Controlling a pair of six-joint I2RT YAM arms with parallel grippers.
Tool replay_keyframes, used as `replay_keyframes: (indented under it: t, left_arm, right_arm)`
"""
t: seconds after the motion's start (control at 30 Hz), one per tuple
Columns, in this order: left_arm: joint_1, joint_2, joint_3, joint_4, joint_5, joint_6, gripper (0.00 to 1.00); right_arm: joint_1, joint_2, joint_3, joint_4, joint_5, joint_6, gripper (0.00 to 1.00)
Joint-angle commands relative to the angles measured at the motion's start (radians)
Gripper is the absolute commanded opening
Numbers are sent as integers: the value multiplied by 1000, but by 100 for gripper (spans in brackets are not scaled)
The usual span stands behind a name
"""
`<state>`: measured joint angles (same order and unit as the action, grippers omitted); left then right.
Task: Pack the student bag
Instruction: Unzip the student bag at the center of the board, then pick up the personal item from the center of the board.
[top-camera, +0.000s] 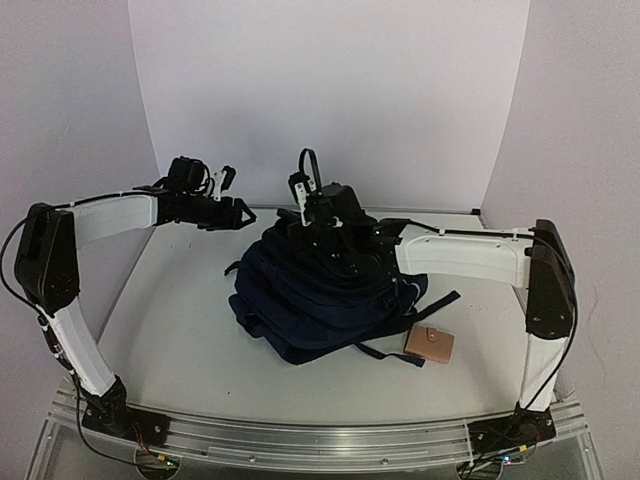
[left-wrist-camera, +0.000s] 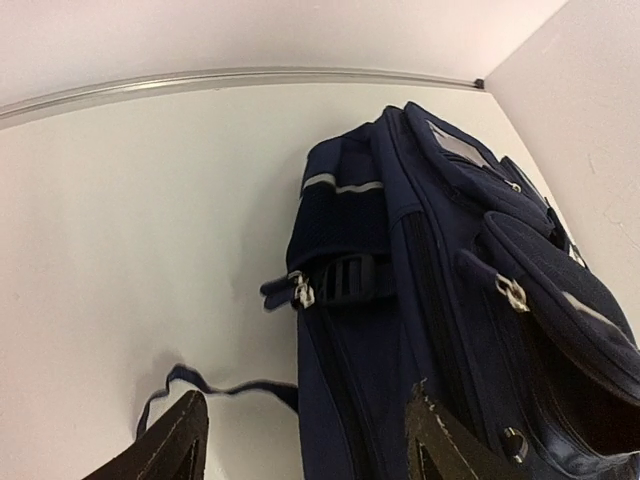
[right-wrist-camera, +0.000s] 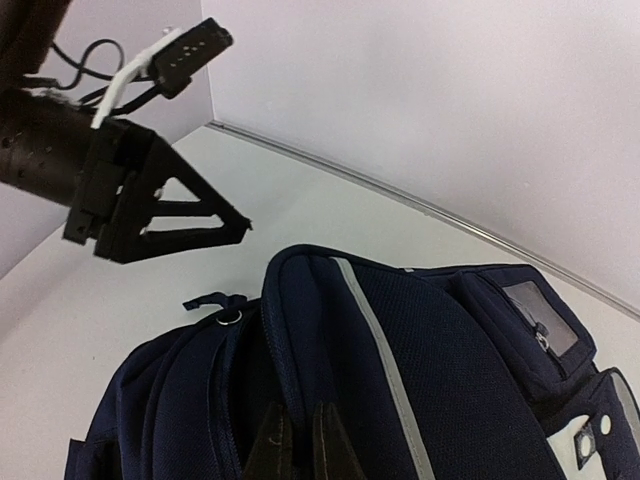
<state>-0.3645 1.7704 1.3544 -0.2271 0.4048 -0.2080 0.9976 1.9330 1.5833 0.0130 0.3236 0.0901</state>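
Note:
The student bag (top-camera: 320, 290), navy blue with pale piping, lies heaped in the middle of the table. My right gripper (top-camera: 297, 228) is at its top rear, and in the right wrist view the gripper (right-wrist-camera: 298, 410) is shut on a raised padded edge of the bag (right-wrist-camera: 420, 380) beside an opening with a zip. My left gripper (top-camera: 245, 213) hovers just left of the bag's top, clear of the fabric. Its jaws stand open in the left wrist view (left-wrist-camera: 305, 392), with the bag (left-wrist-camera: 440, 300) and a loose strap (left-wrist-camera: 215, 385) below them. That left gripper (right-wrist-camera: 215, 225) also shows in the right wrist view, holding nothing.
A tan wallet (top-camera: 430, 343) lies on the table by the bag's front right corner, next to a dark strap (top-camera: 440, 305). White walls close in the back and both sides. A metal rail (left-wrist-camera: 240, 80) runs along the table's far edge.

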Motion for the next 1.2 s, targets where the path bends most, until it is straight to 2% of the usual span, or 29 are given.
replay_keyframes:
  t: [0.0, 0.17, 0.23, 0.3, 0.33, 0.4, 0.5, 0.63, 0.77, 0.9, 1.07, 1.17]
  left_arm:
    - [-7, -181, -54, -58, -160, -72, 68]
    - [-8, -302, -186, -44, -122, -205, 69]
    - [-8, -349, -239, -23, -110, -261, 70]
    - [-9, -392, -296, 2, -100, -309, 71]
    - [-8, -410, -318, 18, -91, -335, 71]
    - [-10, -442, -363, 61, -56, -383, 72]
    - [-13, -455, -412, 147, 19, -470, 72]
    - [-57, -419, -433, 249, 83, -542, 73]
    - [-122, -399, -427, 252, 25, -544, 73]
    - [-141, -393, -459, 279, -6, -565, 73]
    - [-142, -388, -475, 288, -5, -578, 72]
    - [-142, -408, -496, 297, -19, -583, 72]
  right_arm:
    - [-47, 109, 160, 36, 36, 76, 0]
    - [-83, 218, 333, 18, -13, 65, 2]
    - [-86, 227, 376, -4, -64, 26, 21]
    - [-85, 209, 397, -50, -97, -13, 53]
    - [-86, 192, 388, -65, -100, -23, 62]
    - [-85, 123, 333, -92, -95, -37, 80]
    - [-85, 0, 213, -132, -88, -26, 94]
    - [-108, -167, 1, -208, -90, 52, 98]
    - [-167, -319, -211, -287, -109, 170, 98]
    - [-216, -454, -434, -312, -175, 241, 98]
    - [-228, -527, -610, -397, -217, 310, 84]
    - [-227, -532, -700, -435, -231, 385, 79]
